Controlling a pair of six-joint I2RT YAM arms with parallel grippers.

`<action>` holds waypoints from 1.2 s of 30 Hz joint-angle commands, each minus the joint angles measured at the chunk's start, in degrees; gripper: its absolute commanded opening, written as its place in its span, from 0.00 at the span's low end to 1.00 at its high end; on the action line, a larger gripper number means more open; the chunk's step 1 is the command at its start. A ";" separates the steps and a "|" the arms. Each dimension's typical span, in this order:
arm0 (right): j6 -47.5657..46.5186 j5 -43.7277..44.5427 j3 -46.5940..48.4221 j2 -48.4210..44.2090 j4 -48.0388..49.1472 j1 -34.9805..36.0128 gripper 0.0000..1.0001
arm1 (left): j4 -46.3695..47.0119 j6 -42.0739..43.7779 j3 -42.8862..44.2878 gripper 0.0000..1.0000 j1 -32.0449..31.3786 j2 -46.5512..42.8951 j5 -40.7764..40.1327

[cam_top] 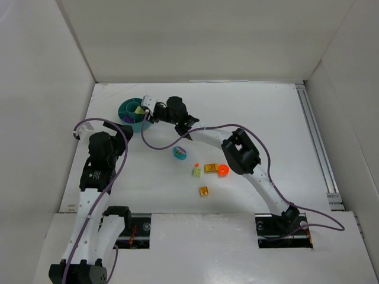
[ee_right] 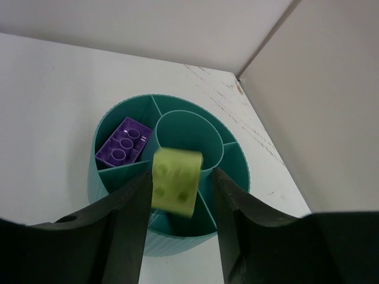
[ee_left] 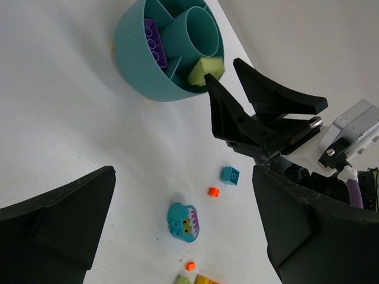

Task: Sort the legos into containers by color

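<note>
The right arm (cam_top: pixel 260 177) stretches from its base at the near right, bends at the elbow, and reaches far forward and to the left. Its wrist holds the right hand (ee_right: pixel 180 177) nearly level. That hand's fingers (ee_right: pixel 127 219) stand slightly parted around a lime brick (ee_right: pixel 174 180), which lies against the left finger while a thin gap shows beside the other. The left arm (cam_top: pixel 95 177) rises from the near left and folds at mid-depth. The left hand (ee_left: pixel 183 177) points forward, its fingers (ee_left: pixel 65 219) spread wide and holding nothing.
</note>
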 commanded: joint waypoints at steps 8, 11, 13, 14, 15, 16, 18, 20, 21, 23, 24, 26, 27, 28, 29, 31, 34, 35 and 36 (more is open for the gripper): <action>1.36 -1.26 0.25 -0.89 4.37 0.52 0.61 | 1.82 -0.46 0.28 1.00 -0.29 -0.26 -0.78; 1.36 -1.26 -1.59 -3.51 4.37 0.52 0.62 | 1.82 -0.46 0.28 1.00 -0.29 0.26 -0.25; 1.36 -0.64 -4.13 -6.66 4.37 0.52 0.64 | 1.82 0.07 0.81 1.00 -0.29 0.79 -0.25; 1.36 0.14 -5.27 -7.99 4.37 0.00 0.66 | 1.82 0.07 1.33 1.00 -0.29 0.79 0.36; 1.36 1.37 -6.68 -9.40 4.37 -0.01 0.67 | 1.82 0.67 1.34 1.00 -0.29 1.49 0.98; 1.36 1.90 -9.65 -10.89 4.37 -0.53 0.73 | 1.82 1.46 1.34 1.00 -0.29 1.50 1.50; 1.36 2.52 -12.74 -15.37 4.37 -1.06 0.99 | 3.13 2.08 1.34 1.00 -0.29 2.20 3.34; 1.36 4.62 -17.99 -19.84 4.37 -1.59 1.00 | 3.67 3.22 1.34 1.00 -0.29 3.77 5.36; 1.36 4.63 -20.03 -21.44 4.37 -2.28 1.00 | 3.67 3.84 1.34 1.00 -0.29 3.78 5.90; 1.36 6.47 -26.86 -24.86 4.37 -3.07 1.00 | 3.67 4.37 2.47 1.00 -0.29 4.66 6.43; 1.36 7.00 -29.43 -28.53 4.89 -3.08 1.00 | 3.67 4.37 2.48 1.00 -1.07 5.53 6.43; 1.36 8.24 -34.44 -32.33 4.90 -4.74 1.00 | 3.67 5.60 3.53 1.00 -2.30 6.76 6.43; 1.88 9.11 -39.51 -36.27 4.90 -4.75 1.00 | 3.67 5.60 3.53 1.00 -4.22 6.77 6.43; 1.89 10.42 -42.35 -38.48 4.90 -5.62 1.00 | 3.67 5.60 4.23 1.00 -5.29 7.55 5.73; 2.58 11.13 -45.07 -40.77 4.90 -6.15 1.00 | 4.28 6.30 4.85 1.00 -6.60 8.69 5.03; 4.33 13.41 -53.25 -47.86 3.24 -7.04 1.00 | 4.28 6.83 5.72 1.00 -11.61 10.10 3.36; 5.57 21.48 -60.62 -57.09 -6.38 -7.74 1.00 | 2.00 6.31 8.80 1.00 -22.02 14.58 -3.30; 6.27 27.08 -62.05 -59.14 -9.40 -7.74 1.00 | 0.87 5.70 9.85 1.00 -25.04 15.98 -8.46; 6.98 29.48 -63.37 -61.16 -12.21 -7.74 1.00 | -1.75 5.08 10.91 1.00 -27.86 18.96 -10.69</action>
